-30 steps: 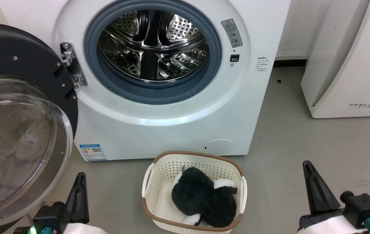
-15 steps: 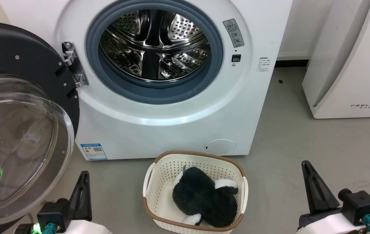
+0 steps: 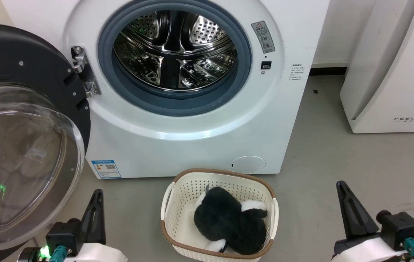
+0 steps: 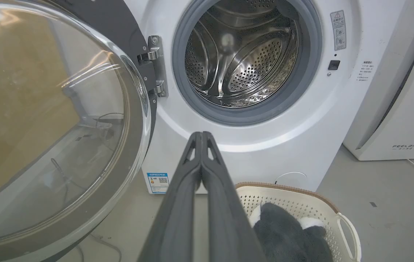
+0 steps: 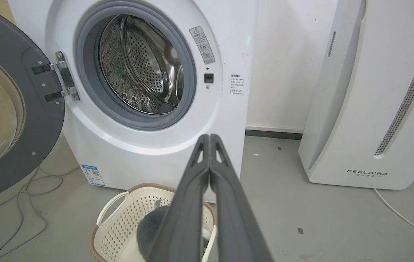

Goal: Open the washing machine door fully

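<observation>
- Glossy black with a bulging clear glass bowl at its centre, the washing machine door (image 3: pixel 24 145) stood swung wide, away from the washing machine (image 3: pixel 192 138). It hung from a metal hinge (image 3: pixel 85 72) at the left edge of the machine's front.
- The left gripper (image 4: pixel 201 136) was low in front of the machine's left corner, its two dark fingers pressed together and holding nothing. The door's lower rim was just beside it, up and to its left, with a gap between them.
- The right gripper (image 5: pixel 209 137) was low in front of the machine's right corner, likewise clenched on nothing and well apart from the door.
- With the door aside, the machine's round opening lay bare: a grey rubber ring (image 3: pixel 177 103) around a perforated steel drum (image 3: pixel 174 51).
- A white basket (image 3: pixel 172 203) with a brown rim sat on the grey floor (image 3: pixel 338 145) in front of the machine, between the grippers. A black and white plush toy (image 3: pixel 228 222) lay in it.
- A white air purifier (image 3: pixel 392 72) stood to the machine's right.
- The head view cut off the door's left side and bottom.
- Blurred reflections and a green glint showed in the glass bowl.
- In the right wrist view the fingers covered part of the basket and toy.
- The toy's form was hard to make out.
- The blue label (image 3: pixel 106 169) low on the machine was too small to read.
</observation>
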Tool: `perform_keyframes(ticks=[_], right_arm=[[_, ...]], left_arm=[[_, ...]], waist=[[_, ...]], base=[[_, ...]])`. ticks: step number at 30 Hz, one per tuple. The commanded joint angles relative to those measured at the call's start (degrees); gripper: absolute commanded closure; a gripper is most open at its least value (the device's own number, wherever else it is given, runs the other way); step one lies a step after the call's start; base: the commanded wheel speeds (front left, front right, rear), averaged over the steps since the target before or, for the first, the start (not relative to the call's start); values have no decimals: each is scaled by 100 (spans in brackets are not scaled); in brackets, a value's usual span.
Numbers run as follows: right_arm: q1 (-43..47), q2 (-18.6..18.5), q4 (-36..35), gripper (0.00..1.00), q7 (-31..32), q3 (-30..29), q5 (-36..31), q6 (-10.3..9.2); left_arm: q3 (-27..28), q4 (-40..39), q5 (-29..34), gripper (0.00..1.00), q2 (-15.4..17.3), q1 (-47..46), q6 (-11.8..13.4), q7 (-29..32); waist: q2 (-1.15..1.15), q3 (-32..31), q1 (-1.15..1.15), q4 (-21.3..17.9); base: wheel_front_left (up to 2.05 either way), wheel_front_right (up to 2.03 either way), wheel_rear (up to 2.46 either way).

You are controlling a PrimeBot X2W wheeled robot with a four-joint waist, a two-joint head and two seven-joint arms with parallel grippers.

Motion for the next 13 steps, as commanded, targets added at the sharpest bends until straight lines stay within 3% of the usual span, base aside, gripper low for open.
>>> perform_keyframes(ticks=[1,13], right_arm=[[-109,10,11,100,31,-8,-67,2],[-143,12,16,100,172,-19,-130,3]], left_arm=[[-26,-27,57,100,1,-93,33,28],[-92,-49,104,100,2,-141,58,168]], waist=[[0,0,0,3],[0,3,0,28]], base=[[0,0,0],[0,0,0]])
